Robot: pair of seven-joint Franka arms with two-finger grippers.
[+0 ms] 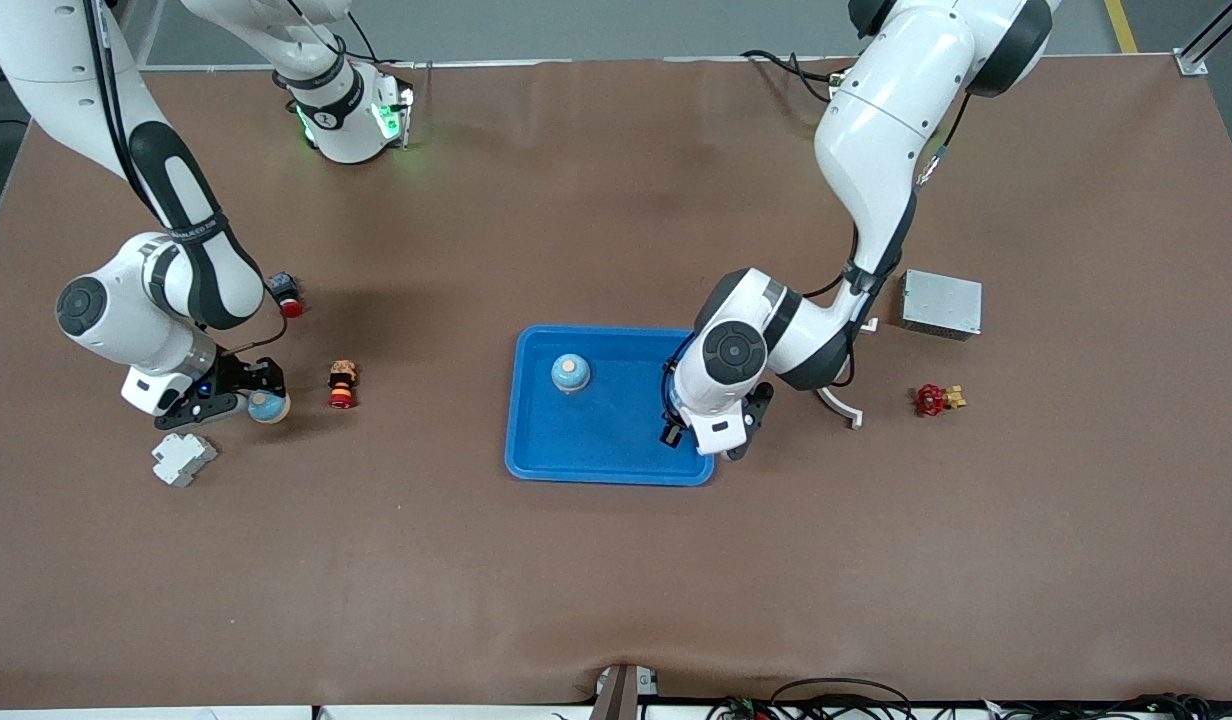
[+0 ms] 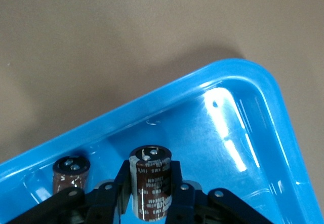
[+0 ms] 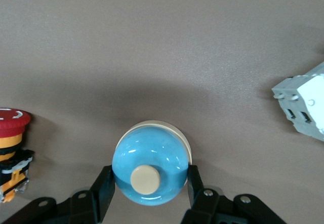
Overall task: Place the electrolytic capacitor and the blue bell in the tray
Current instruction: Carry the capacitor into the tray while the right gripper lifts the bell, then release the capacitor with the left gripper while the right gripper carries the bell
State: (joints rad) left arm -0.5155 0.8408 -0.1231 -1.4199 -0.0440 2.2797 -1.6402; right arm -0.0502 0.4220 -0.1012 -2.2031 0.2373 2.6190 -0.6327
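The bright-blue tray (image 1: 616, 440) lies mid-table. One blue bell (image 1: 570, 373) with a cream button stands inside it. My left gripper (image 1: 704, 440) is over the tray's end toward the left arm, shut on a dark brown electrolytic capacitor (image 2: 151, 183) held upright just inside the tray rim (image 2: 177, 89). A matching capacitor stands in the tray beside the held one. My right gripper (image 1: 261, 400) is at the right arm's end of the table, its fingers (image 3: 104, 188) pressed on both sides of a second blue bell (image 3: 151, 168), which also shows in the front view (image 1: 269, 407).
Beside the right gripper are a red and yellow push button (image 1: 343, 384), a red-capped switch (image 1: 286, 293) and a grey terminal block (image 1: 183, 458). Toward the left arm's end lie a metal box (image 1: 941, 303), a red valve (image 1: 936, 399) and a white curved bracket (image 1: 841, 405).
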